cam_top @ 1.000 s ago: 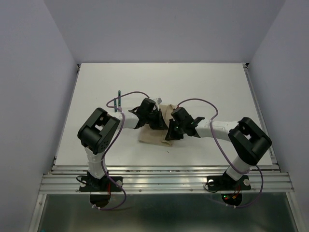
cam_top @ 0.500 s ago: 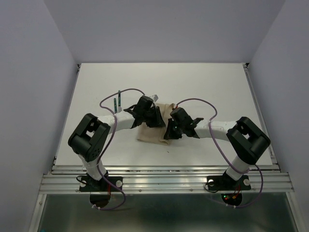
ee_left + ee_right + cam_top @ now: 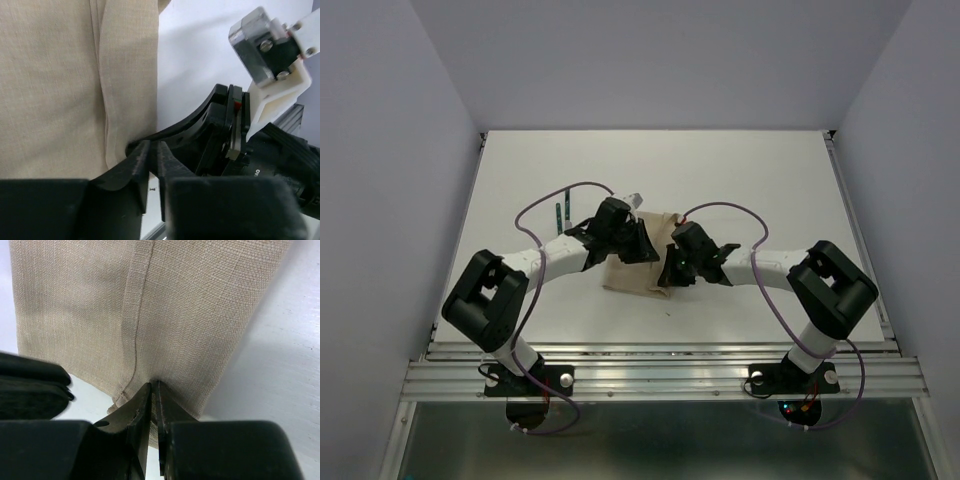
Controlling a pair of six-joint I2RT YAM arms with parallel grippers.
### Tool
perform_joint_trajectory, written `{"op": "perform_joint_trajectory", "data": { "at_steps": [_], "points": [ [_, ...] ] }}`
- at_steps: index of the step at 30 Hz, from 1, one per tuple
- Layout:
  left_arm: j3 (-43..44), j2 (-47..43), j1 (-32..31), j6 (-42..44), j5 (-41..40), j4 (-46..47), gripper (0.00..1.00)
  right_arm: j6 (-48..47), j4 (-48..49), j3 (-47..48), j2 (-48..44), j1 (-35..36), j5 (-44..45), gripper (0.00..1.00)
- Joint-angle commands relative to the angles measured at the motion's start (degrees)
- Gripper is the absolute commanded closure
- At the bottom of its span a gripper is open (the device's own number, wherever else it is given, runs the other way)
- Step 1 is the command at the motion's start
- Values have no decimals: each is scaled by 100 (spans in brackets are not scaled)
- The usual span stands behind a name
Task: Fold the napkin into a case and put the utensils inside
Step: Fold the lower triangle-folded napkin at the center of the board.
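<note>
Napkin (image 3: 635, 262), folded oblong mid worktop (image 3: 770, 180), long axis far-to-near, sits btwn both arms: R jaws clamped on near-right hem, L jaws nearly together above napkin, grip unclear; utensils (image 3: 561, 214) nearer L arm.

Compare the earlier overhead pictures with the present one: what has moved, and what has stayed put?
The left arm swung its elbow out toward the near-left side of the table, leaving that arm lower and straighter. No grasp or release shows clearly. The left gripper has risen above the napkin. Unchanged: the right gripper pinching the napkin's edge, and the utensils lying to the left of it.
</note>
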Motion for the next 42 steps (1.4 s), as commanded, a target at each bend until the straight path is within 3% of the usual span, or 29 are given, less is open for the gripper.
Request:
{"op": "perform_joint_trajectory", "data": {
  "at_steps": [1,5,14,23,33,42],
  "points": [
    [-283,161,-5,-142,586,446,85,-336,-616,-103,371,46,658,86],
    [-467,593,-40,-204,912,797,100,-353,-651,-94,336,46,658,86],
    [-661,1042,-49,-186,702,719,100,-424,-862,-51,116,46,667,86],
    [-855,1033,-40,-195,587,746,100,-380,-1099,-164,-921,46,571,84],
    [-837,1033,-49,-178,570,746,100,-397,-625,-437,-649,99,61,85],
    [-890,1007,-49,-178,569,763,100,-573,-1213,-200,-921,99,754,86]
  ]
}}
